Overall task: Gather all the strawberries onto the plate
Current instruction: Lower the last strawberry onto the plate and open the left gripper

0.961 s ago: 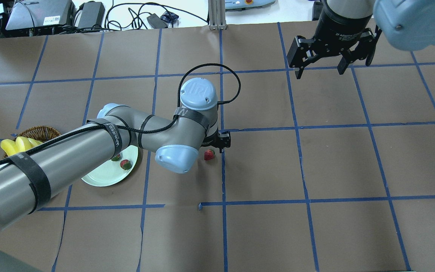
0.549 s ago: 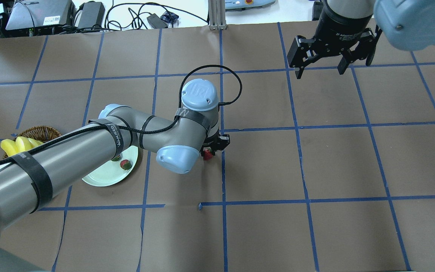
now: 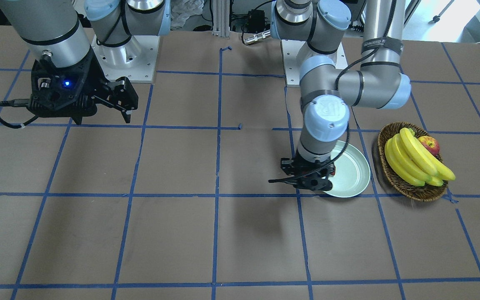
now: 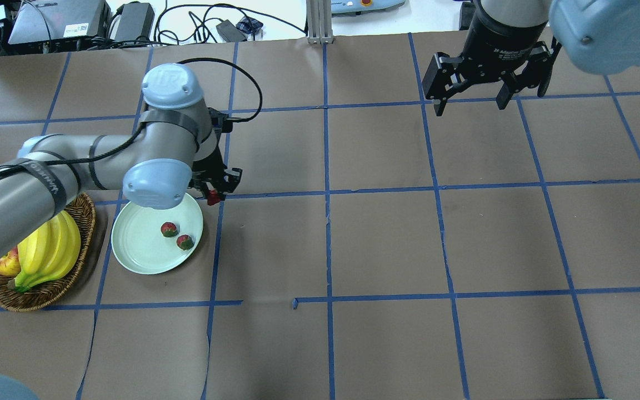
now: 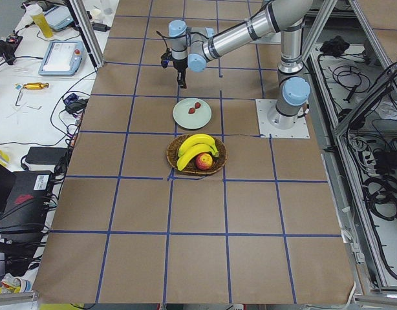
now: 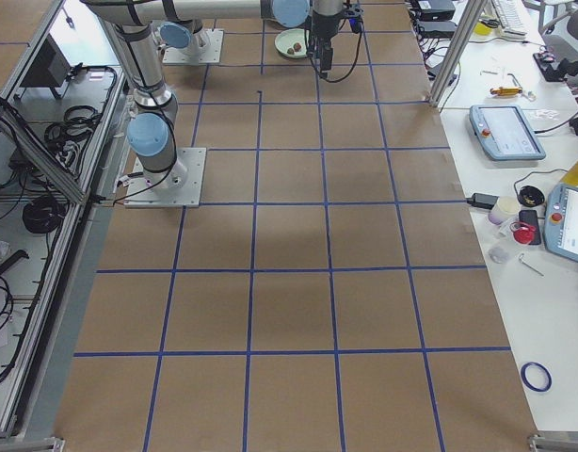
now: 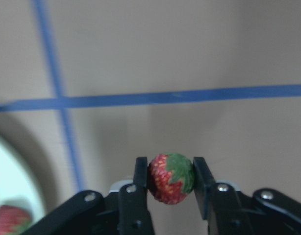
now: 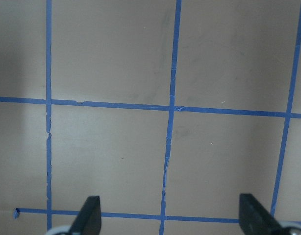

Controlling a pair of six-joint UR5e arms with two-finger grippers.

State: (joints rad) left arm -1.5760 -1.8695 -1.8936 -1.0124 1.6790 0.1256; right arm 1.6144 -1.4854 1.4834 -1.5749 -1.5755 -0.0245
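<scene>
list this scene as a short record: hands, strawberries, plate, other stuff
left hand: shut on one strawberry, just outside the rim of the plate, not yet over it
right hand: open, empty, well away from the fruit
on plate: two strawberries, lying close together
loose strawberries: none seen
basket: beside the plate, holds bananas and an apple

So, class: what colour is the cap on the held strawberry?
Green. The strawberry in the left gripper shows best in the left wrist view.
</scene>
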